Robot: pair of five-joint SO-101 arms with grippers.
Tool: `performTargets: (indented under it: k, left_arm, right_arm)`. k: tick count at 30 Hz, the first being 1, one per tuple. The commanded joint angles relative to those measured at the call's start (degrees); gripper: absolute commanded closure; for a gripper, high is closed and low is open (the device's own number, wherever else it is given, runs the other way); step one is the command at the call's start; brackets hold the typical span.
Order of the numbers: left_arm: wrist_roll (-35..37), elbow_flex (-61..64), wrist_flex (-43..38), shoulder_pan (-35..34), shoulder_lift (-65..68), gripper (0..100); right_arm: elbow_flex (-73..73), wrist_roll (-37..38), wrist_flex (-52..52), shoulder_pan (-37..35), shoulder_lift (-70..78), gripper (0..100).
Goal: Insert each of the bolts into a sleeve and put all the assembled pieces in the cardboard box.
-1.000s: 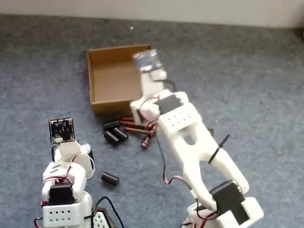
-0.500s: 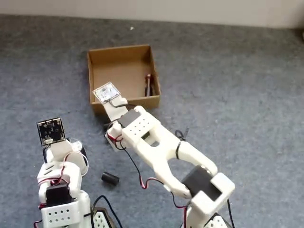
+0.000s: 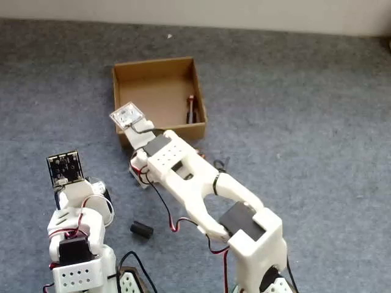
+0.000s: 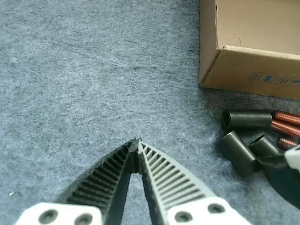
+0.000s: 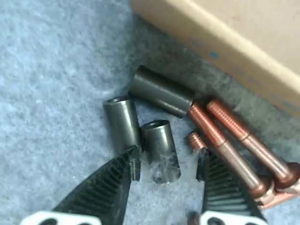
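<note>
- Straddling one of three clustered sleeves (image 5: 161, 149), right gripper (image 5: 168, 157) gapes wide, gripping nothing; four bolts (image 5: 220, 142) just beside
- one cardboard box (image 3: 153, 62) at twelve o'clock of them; left gripper (image 4: 138, 143) pinched closed, empty

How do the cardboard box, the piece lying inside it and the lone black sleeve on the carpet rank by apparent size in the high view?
1. The cardboard box, clearly the largest.
2-3. The piece in the box looks longer but thinner than the lone sleeve; they are too alike to rank.
</note>
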Motion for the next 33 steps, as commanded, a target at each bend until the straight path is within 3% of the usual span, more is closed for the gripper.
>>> performTargets:
  k: [1, 17, 25, 33]
  left_arm:
    - [-0.97, 1.19, -1.14, -0.57, -0.13, 99]
    - [-0.97, 1.19, -1.05, -0.57, -0.13, 99]
    - [-0.97, 1.19, -1.05, -0.57, -0.13, 99]
    - [-0.97, 1.19, -1.32, -0.57, -0.13, 99]
  right_arm:
    - [-1.63, 0.53, -1.01, -1.89, 1.27, 80.8]
    - [-1.19, 0.53, -0.75, -2.68, 1.45, 81.1]
    - [-1.10, 0.53, -0.13, -2.59, 0.92, 98.1]
    - [-1.01, 0.09, 13.76, -1.45, -12.00, 98.8]
